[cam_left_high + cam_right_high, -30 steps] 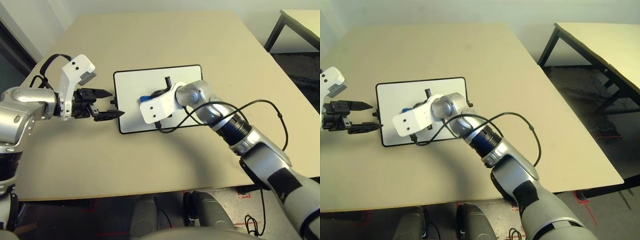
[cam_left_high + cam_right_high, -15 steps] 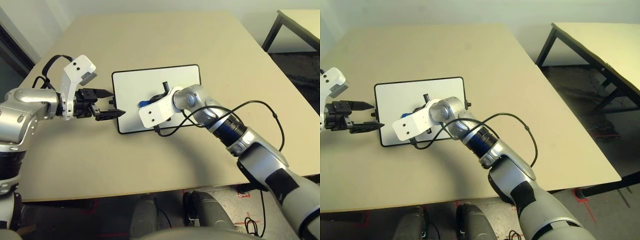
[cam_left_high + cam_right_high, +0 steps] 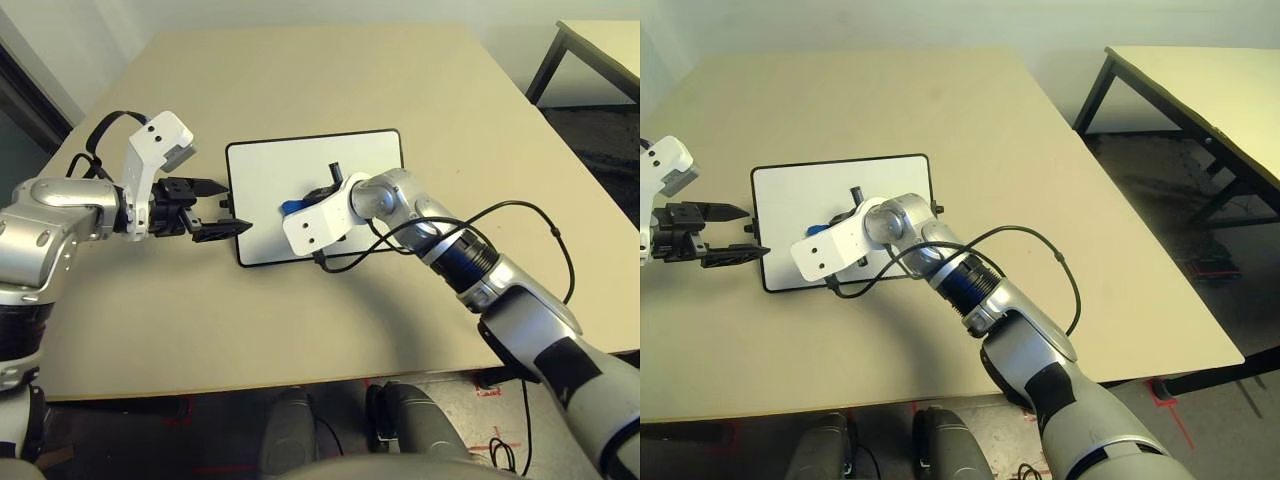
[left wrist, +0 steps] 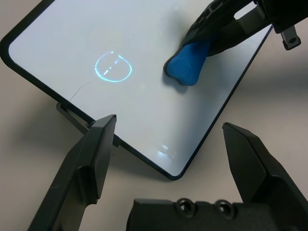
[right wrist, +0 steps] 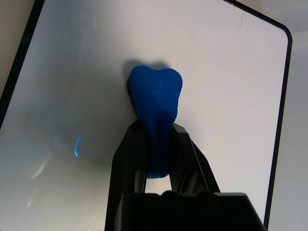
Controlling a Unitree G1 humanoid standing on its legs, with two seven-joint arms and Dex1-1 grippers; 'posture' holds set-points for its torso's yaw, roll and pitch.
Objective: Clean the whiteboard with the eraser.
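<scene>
The whiteboard point(image 3: 290, 180) is propped up above the tan table, a white board with a thin black frame. My right gripper point(image 5: 159, 144) is shut on the blue eraser point(image 5: 156, 96), whose end is pressed onto the board's surface near its middle. The eraser point(image 4: 187, 65) also appears blue against the white board point(image 4: 120, 57) in the left wrist view. My left gripper point(image 3: 215, 210) is open at the board's left short side, its fingers straddling the edge by a small black knob point(image 4: 72, 115). The board's surface looks white with a faint thin line and a reflected ring of blue light.
The tan table point(image 3: 330, 70) stretches far behind and to the right of the board. A black cable point(image 3: 520, 215) loops off my right forearm above the table. A second table point(image 3: 1200, 80) stands at the far right, across a gap of dark floor.
My right gripper with the eraser has slid a little back and forth across the board's middle. The left gripper has held its place at the board's left edge.
</scene>
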